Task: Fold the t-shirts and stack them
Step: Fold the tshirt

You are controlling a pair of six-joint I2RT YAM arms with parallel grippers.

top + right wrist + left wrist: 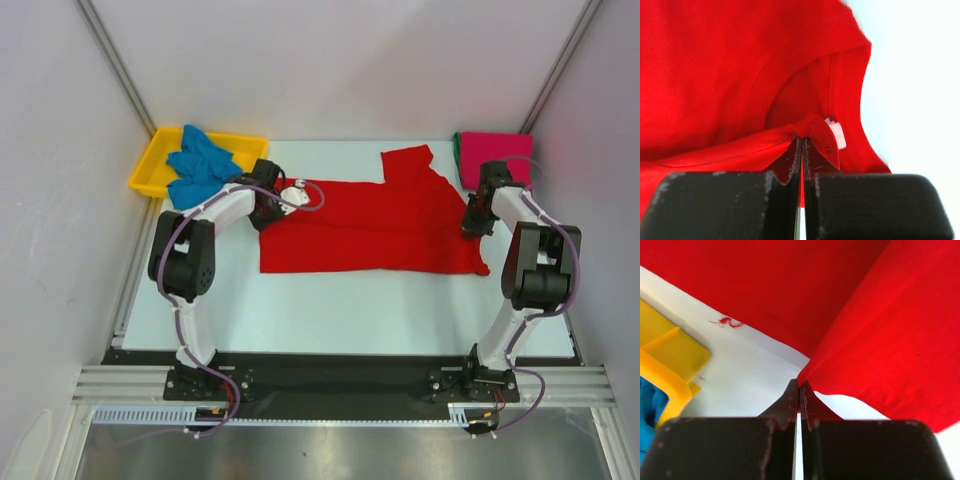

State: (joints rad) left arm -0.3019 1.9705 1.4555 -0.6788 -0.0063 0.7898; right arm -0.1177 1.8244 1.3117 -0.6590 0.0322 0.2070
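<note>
A bright red t-shirt point(370, 225) lies spread across the middle of the table, one sleeve pointing to the back. My left gripper point(268, 205) is at its left end, shut on the middle of the bottom hem point(880, 330), which lifts into a peak at the fingertips point(800, 385). At the shirt's right end my right gripper point(475, 222) is shut on the collar point(810, 125), next to the white label point(837, 135). A blue t-shirt point(200, 165) is bunched in the tray. A folded magenta-pink t-shirt point(495, 147) rests at the back right, a green edge point(457, 160) showing on its left.
The yellow plastic tray point(150, 170) stands at the back left, close to my left arm; its corner point(670, 360) shows in the left wrist view. Enclosure walls stand on the left, back and right. A loose red thread point(727, 322) lies on the white table.
</note>
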